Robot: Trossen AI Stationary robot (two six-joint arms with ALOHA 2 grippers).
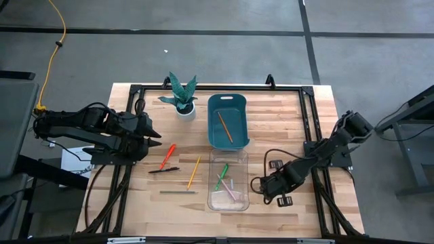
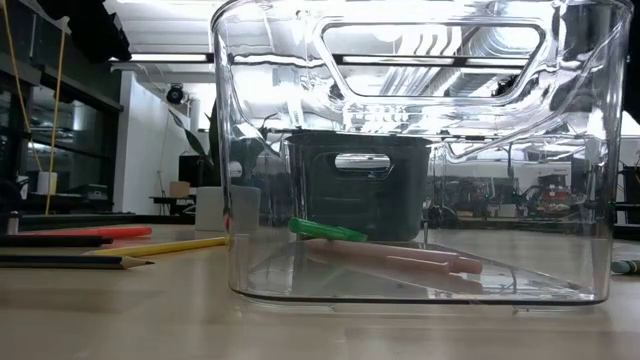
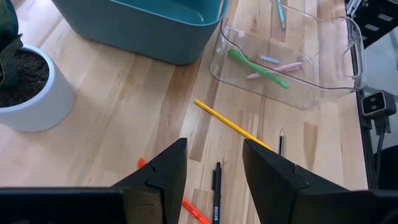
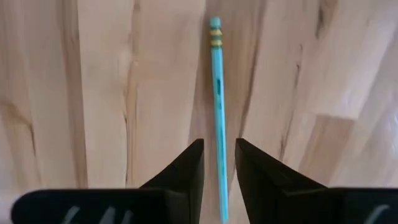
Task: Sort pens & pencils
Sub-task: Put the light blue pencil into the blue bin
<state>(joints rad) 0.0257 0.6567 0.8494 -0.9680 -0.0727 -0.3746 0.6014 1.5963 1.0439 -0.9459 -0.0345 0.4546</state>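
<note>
A teal pencil (image 4: 217, 99) lies flat on the wooden table (image 1: 285, 122), and in the right wrist view it runs straight out from between the right gripper (image 4: 219, 163), whose fingers straddle it with a narrow gap and have not pinched it. That gripper sits low over the table just beside the clear bin (image 1: 228, 177).

The step in hand looks like picking up this pencil. The next move calls for lowering onto it, closing on the shaft, then carrying it to the teal bin (image 1: 228, 120), where an orange pencil (image 1: 224, 127) already lies.

The clear bin holds a green pen (image 1: 222, 176) and a pink pen (image 1: 230, 191).

Still loose on the table, left of the bins, are a red pen (image 1: 167, 156), a black pen (image 1: 164, 170), a yellow pencil (image 1: 194, 171) and a grey pencil (image 1: 178, 192).

The left gripper (image 3: 214, 165) hovers with fingers spread near the red and black pens, beside the potted plant (image 1: 181, 96). Sorting is judged partly done.
</note>
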